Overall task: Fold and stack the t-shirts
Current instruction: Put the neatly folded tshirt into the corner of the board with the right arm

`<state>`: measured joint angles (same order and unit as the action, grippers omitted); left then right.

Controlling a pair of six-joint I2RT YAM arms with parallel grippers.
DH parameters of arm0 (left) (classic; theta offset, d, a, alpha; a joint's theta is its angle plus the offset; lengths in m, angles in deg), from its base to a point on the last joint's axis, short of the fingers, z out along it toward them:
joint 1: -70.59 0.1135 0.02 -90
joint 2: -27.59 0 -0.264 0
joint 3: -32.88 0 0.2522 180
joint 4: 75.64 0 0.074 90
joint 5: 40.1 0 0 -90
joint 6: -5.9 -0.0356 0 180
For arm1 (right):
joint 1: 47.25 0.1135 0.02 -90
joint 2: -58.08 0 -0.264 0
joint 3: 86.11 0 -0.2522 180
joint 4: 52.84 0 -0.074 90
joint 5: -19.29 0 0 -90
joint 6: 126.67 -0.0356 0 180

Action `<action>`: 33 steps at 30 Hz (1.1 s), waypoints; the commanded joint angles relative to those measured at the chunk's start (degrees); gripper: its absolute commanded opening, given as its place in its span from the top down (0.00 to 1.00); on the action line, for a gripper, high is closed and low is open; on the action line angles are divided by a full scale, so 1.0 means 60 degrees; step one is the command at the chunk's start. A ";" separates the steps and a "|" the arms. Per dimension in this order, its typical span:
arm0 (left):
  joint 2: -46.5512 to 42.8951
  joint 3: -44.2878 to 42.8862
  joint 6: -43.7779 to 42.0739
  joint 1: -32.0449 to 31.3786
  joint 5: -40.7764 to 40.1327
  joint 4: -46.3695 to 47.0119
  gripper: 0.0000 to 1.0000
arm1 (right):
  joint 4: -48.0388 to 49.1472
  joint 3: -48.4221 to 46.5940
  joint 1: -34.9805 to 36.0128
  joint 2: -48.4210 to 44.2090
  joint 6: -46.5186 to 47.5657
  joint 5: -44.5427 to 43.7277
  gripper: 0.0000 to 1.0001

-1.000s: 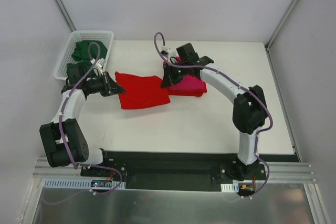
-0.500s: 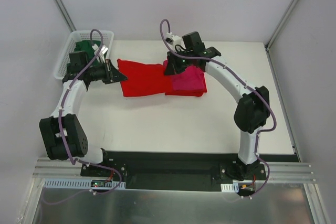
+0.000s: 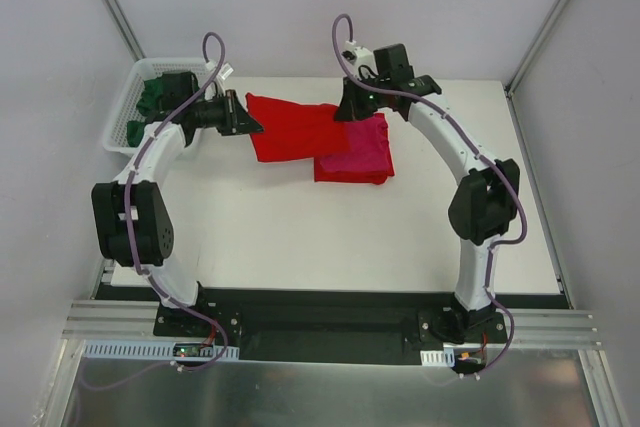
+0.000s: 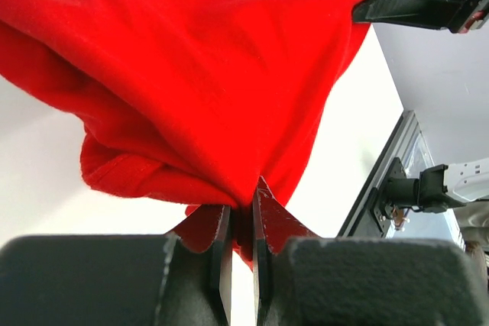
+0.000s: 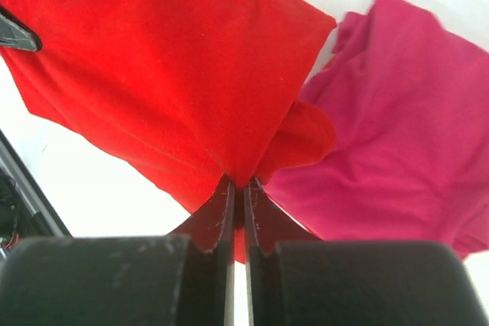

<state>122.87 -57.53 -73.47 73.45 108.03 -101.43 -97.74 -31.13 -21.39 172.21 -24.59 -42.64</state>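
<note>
Left fingers (image 4: 222, 280): I have them pinched on one corner of the red t-shirt (image 3: 295, 127), my right fingers (image 5: 263, 223) on the opposite corner. I hold it stretched over the bench (image 3: 330, 237) at 12 o'clock, presumably to lay it on the magenta t-shirt (image 3: 358, 152) at 1 o'clock.

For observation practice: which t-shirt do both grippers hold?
The red t-shirt, pinched by left gripper and right gripper; the magenta t-shirt lies on the table, green t-shirts in the basket.
</note>
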 commanded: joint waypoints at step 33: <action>0.3850 -0.4555 0.0103 -0.2409 -0.0064 0.0350 1.00 | 0.1044 0.1947 -0.3359 -0.1546 0.0185 -0.0548 0.99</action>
<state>144.92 -82.20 -72.47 57.99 106.85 -99.57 -94.35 -19.55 -38.15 165.48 -24.66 -41.79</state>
